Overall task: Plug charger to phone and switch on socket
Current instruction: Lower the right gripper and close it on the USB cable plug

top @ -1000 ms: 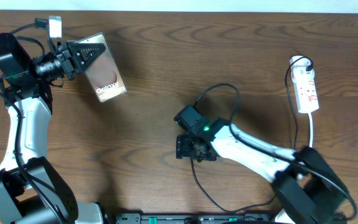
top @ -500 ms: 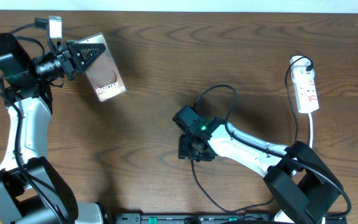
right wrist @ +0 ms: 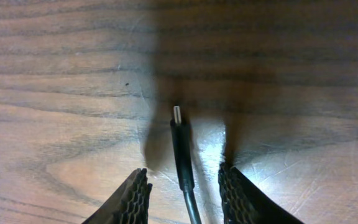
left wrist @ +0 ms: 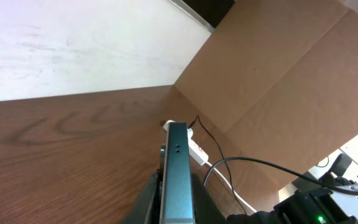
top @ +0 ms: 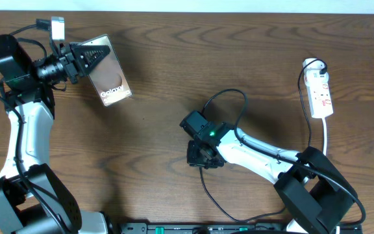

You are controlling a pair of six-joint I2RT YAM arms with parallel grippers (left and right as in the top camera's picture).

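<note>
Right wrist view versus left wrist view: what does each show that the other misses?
Only right wrist: the charger, plug tip lying on the table between the right gripper's parted fingers, touching neither. Only left wrist: the phone, edge-on, clamped in the left gripper, with the socket beyond it. Both: the wooden table.

Dark wooden desk (top: pixel 174 58), grain running side to side. Over at the right end, a white power strip (top: pixel 321 94) lies flat, its white lead (top: pixel 325 135) trailing toward the near edge. Mid-desk, a thin black charger cable (right wrist: pixel 182 158) lies on the wood, its metal plug tip (right wrist: pixel 176 114) resting on bare surface.
</note>
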